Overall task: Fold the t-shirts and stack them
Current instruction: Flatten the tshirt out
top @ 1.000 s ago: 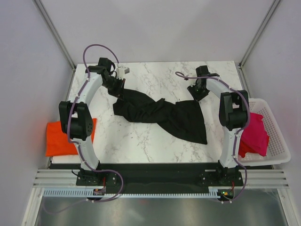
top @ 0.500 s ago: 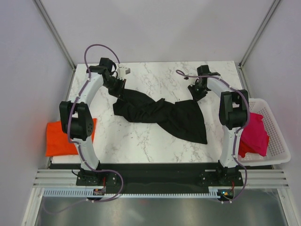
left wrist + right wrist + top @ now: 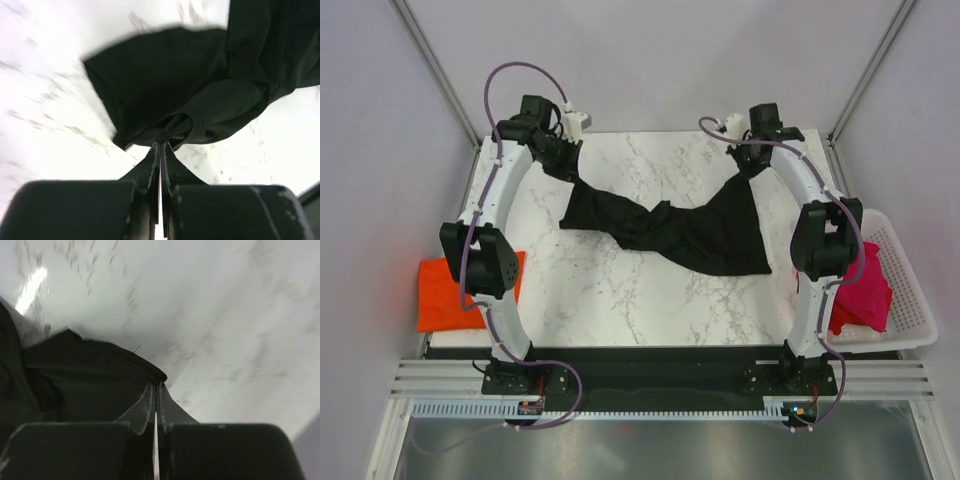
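The black t-shirt point(image 3: 680, 230) hangs stretched between both grippers over the far half of the marble table. My left gripper point(image 3: 558, 160) is shut on its left end at the far left; in the left wrist view the gripper point(image 3: 161, 144) pinches a bunched fold of the shirt point(image 3: 200, 85). My right gripper point(image 3: 748, 165) is shut on the right end at the far right; in the right wrist view the gripper point(image 3: 157, 384) clamps a shirt edge point(image 3: 85, 375). The orange t-shirt point(image 3: 442, 295) lies folded at the left table edge. The magenta-pink t-shirt point(image 3: 860, 290) lies in the basket.
The white slatted basket point(image 3: 910, 310) stands off the table's right edge. Grey enclosure walls and metal posts point(image 3: 440, 70) close in the far corners. The marble table point(image 3: 620, 300) shows bare in front of the shirt.
Both grippers have moved toward the far edge and apart, lifting and stretching the black t-shirt between them. Its right side has been pulled up off the table's near right.
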